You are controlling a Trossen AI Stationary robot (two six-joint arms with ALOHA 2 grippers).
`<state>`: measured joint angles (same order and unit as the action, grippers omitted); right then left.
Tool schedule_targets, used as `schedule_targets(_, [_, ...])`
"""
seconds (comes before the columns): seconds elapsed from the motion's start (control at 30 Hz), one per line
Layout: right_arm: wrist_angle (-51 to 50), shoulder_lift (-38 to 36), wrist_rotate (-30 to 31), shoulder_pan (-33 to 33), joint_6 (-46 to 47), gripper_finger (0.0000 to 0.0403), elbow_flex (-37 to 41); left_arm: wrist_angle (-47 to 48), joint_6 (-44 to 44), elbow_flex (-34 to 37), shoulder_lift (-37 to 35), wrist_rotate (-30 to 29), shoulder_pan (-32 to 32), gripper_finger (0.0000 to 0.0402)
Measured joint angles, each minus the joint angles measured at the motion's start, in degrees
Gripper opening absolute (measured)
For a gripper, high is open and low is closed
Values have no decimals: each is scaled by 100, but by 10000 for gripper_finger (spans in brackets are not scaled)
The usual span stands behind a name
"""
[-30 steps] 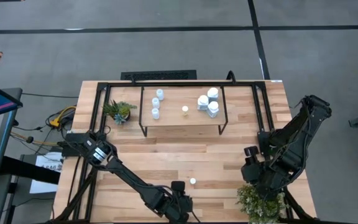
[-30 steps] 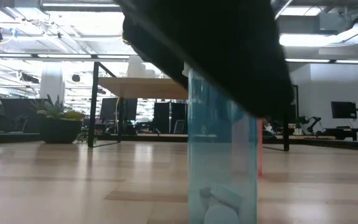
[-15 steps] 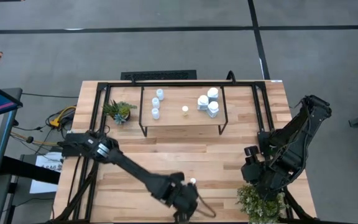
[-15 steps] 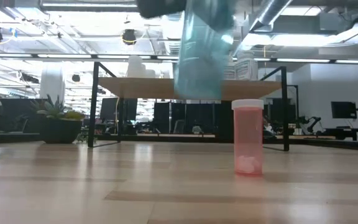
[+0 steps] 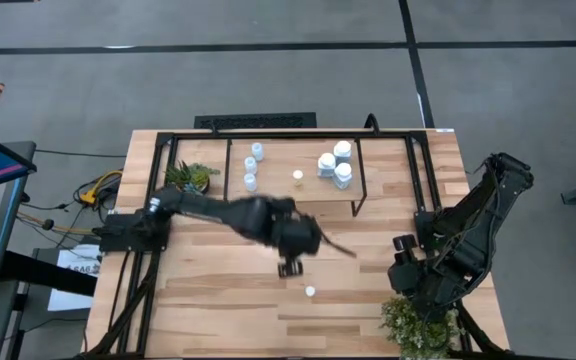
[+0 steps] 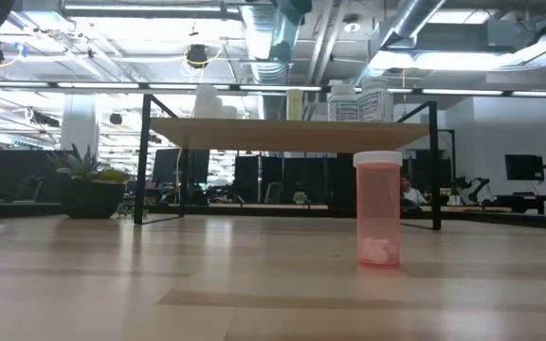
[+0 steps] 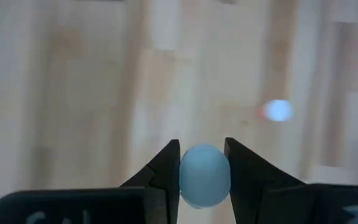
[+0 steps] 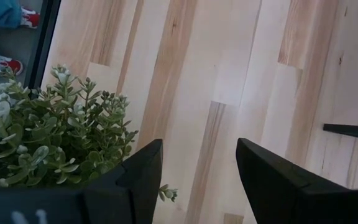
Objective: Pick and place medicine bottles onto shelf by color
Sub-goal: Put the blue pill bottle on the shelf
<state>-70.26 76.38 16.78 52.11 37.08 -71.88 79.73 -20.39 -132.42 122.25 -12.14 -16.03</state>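
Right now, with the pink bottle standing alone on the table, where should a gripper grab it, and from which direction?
The pink bottle stands upright with bare table around it. Best to come straight down and pinch the round body just under its white cap, probably with the open right gripper parked nearby.

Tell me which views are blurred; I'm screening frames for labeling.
Left wrist view: tabletop smeared, though the blue bottle in the left gripper stays fairly crisp. High view: left arm slightly smeared. Low view: pink bottle sharp, ceiling lights glaring. Right wrist view: sharp.
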Motion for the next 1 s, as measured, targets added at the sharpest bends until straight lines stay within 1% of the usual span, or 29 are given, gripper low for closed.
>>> schedule_targets(0.1, [0,0,0,1,2,225,0,163,421,9,-295,-229,326,74])
schedule_targets(0.27, [4,0,1,1,29,225,0,201,1125,0,-647,-254,947,75])
schedule_targets(0.47, [0,0,4,-1,183,225,0,224,1851,2,-739,128,1816,75])
schedule_targets(0.6, [-2,0,9,-1,342,225,0,233,2278,4,-736,245,2394,75])
schedule_targets(0.73, [-1,0,11,-1,512,225,0,-5,2554,26,-724,690,2960,75])
schedule_targets(0.93, [0,0,119,-1,761,225,0,-374,2810,55,-685,1179,3486,75])
schedule_targets(1.0, [0,0,160,-15,826,225,0,-407,2913,55,-685,1199,3552,75])
